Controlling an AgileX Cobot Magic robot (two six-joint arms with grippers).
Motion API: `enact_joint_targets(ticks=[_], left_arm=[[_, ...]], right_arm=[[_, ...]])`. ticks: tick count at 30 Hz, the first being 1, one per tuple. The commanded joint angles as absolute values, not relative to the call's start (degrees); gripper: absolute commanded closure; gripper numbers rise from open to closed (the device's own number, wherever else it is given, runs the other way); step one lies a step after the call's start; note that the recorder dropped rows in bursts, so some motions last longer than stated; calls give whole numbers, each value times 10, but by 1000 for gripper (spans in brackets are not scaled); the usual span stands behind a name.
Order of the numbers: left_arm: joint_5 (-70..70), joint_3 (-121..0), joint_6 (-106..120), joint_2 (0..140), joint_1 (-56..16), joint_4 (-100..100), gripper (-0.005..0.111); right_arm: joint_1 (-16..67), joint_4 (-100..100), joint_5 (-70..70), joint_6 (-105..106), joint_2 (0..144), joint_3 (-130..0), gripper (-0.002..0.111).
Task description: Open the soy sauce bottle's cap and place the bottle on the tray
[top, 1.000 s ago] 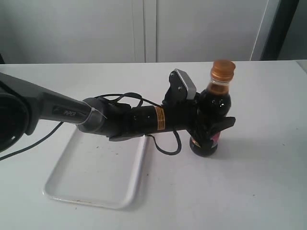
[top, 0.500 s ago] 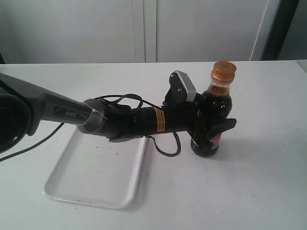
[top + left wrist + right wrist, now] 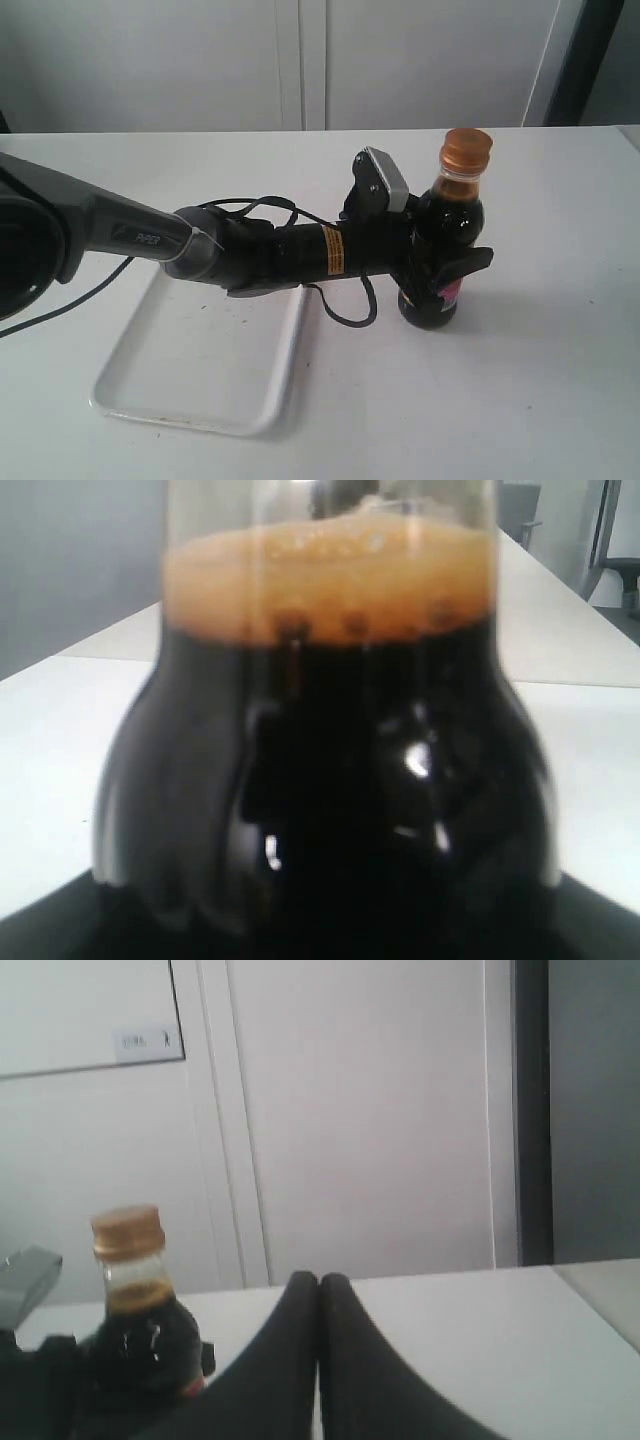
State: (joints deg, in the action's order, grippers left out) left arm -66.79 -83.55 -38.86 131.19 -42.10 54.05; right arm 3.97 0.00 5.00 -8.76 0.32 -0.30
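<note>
The right gripper has moved up: left gripper (image 3: 440, 268) jaws clamp the bottle (image 3: 443, 235) right of the tray (image 3: 265, 400), so the closed right gripper (image 3: 319, 1295) should steadily lift the cap (image 3: 466, 147).

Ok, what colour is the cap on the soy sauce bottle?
Orange-brown. The cap shows best in the exterior view, closed on top of the soy sauce bottle.

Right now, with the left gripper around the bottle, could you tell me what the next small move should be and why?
Probably bring the right gripper, shut and empty off to the side, toward the cap. The left gripper grips the soy sauce bottle upright on the table, and the cap looks closed.
</note>
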Motion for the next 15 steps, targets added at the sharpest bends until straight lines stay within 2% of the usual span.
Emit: enact_joint_targets(ticks=[1, 8, 15], left_arm=[[-689, -837, -402, 1307, -427, 553, 107], [-689, -837, -404, 1307, -427, 553, 107], [-689, -837, -405, 1307, -427, 553, 107]], right_arm=[[42, 5, 106, -108, 0, 0, 108], [42, 5, 140, -108, 51, -47, 108], [42, -7, 155, -101, 213, -180, 108]])
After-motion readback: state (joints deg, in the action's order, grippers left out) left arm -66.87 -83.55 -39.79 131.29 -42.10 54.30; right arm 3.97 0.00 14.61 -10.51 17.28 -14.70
